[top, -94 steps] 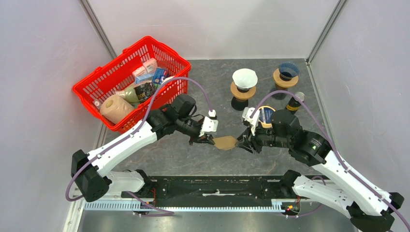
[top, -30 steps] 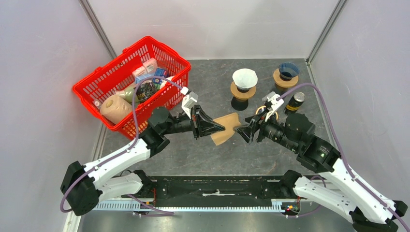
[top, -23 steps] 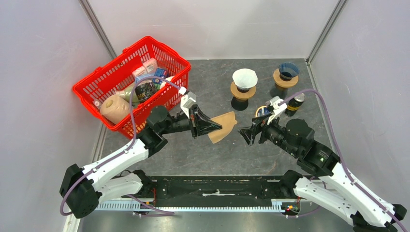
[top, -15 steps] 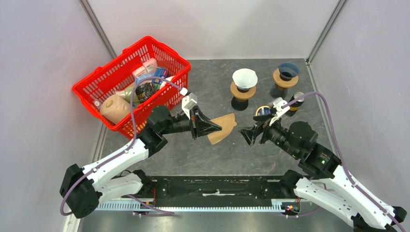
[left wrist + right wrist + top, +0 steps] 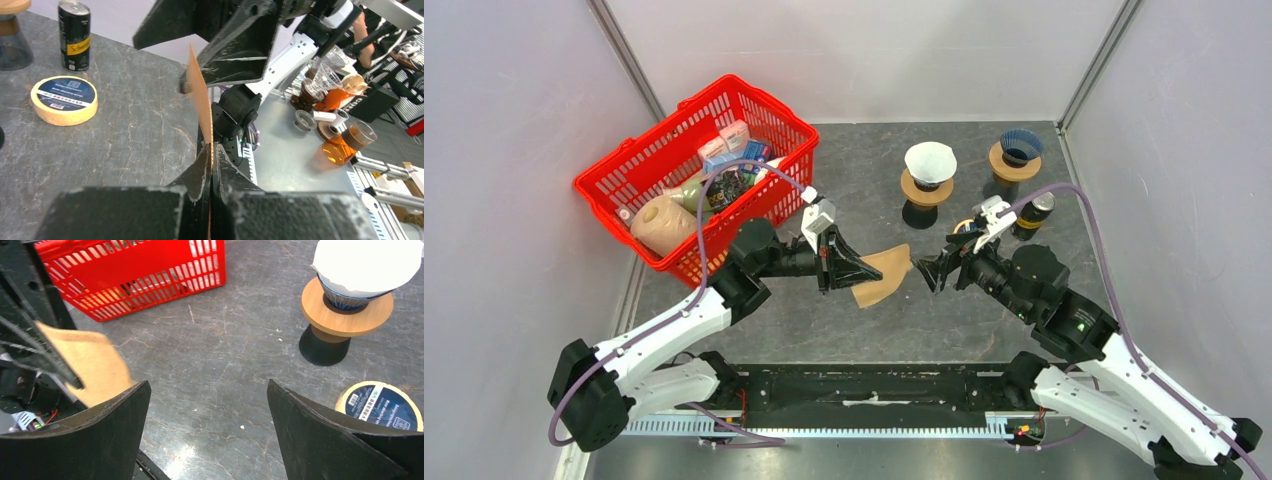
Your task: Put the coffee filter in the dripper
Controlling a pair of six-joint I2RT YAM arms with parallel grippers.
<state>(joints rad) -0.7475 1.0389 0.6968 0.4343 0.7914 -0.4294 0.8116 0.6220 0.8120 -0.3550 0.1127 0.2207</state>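
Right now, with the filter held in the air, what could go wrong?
The left gripper pinches the brown coffee filter by one edge; the open right gripper, closing, may crumple it.
The nearer dripper already holds a white filter; beside the blue dripper stands a can an arm could knock.

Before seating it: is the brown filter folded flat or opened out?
Folded flat: edge-on, the filter is one thin sheet in the left gripper.
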